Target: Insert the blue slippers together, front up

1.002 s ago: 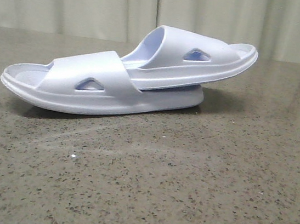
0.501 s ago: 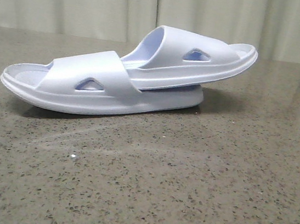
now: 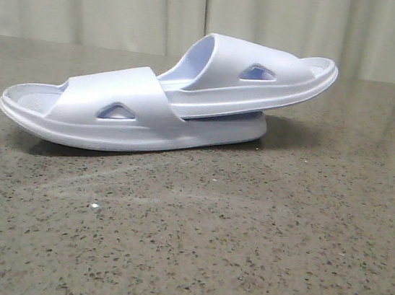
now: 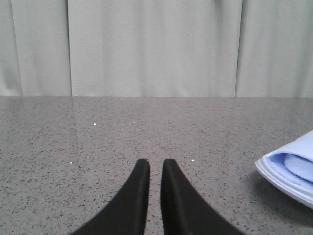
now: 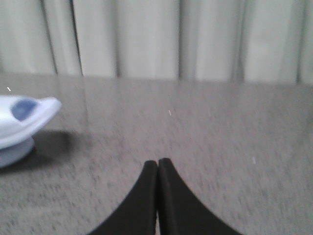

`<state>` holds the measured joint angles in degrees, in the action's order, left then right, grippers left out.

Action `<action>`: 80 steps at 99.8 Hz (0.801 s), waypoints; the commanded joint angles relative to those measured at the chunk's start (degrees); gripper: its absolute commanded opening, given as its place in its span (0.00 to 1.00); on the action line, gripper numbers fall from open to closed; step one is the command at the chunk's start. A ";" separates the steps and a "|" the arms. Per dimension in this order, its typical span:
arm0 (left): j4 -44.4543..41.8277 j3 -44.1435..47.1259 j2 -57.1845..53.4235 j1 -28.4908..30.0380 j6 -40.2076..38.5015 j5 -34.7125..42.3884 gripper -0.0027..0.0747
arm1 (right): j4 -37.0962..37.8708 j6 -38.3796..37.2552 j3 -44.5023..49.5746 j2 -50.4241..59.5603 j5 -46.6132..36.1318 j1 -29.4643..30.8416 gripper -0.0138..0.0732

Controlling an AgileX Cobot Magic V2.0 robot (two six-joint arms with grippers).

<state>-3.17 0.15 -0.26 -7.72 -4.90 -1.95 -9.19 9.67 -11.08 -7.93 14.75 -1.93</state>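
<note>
Two pale lavender-blue slippers lie nested on the speckled table (image 3: 244,234) in the front view. The lower slipper (image 3: 108,110) rests flat. The upper slipper (image 3: 243,77) has one end pushed under the lower one's strap and its other end raised to the right. No gripper shows in the front view. My left gripper (image 4: 155,164) is empty with a narrow gap between its fingers, and one end of the lower slipper (image 4: 293,171) lies off to its side. My right gripper (image 5: 157,162) is shut and empty, apart from the raised slipper end (image 5: 27,117).
A pale pleated curtain (image 3: 129,0) hangs behind the far edge of the table. The dark speckled tabletop (image 4: 73,137) stretches in front of both grippers.
The nested slippers have shifted a few pixels to the left in the front view. Nothing else differs.
</note>
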 commanded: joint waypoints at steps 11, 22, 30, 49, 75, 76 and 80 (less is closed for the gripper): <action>0.19 0.46 -1.64 -0.38 -0.45 4.35 0.06 | 7.53 -11.12 1.64 4.76 2.72 5.66 0.04; 0.19 0.46 -1.64 -0.38 -0.45 4.35 0.06 | 7.53 -11.12 5.42 9.98 -3.26 6.46 0.04; 0.19 0.46 -1.64 -0.38 -0.45 4.35 0.06 | 7.53 -11.12 7.51 9.47 -7.03 6.46 0.04; 0.19 0.46 -1.64 -0.38 -0.45 4.35 0.06 | 7.53 -11.25 11.63 9.68 -13.28 5.96 0.04; 0.19 0.46 -1.64 -0.38 -0.45 4.35 0.06 | 8.61 -11.25 12.80 9.68 -14.17 3.01 0.04; 0.19 0.46 -1.64 -0.38 -0.45 4.35 0.06 | 8.61 -11.25 12.80 9.68 -14.17 3.01 0.04; 0.19 0.46 -1.64 -0.38 -0.45 4.35 0.06 | 8.61 -11.25 12.80 9.68 -14.17 3.01 0.04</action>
<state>-3.17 0.15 -0.26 -7.72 -4.90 -1.95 -1.44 -1.67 0.54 0.58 5.79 1.23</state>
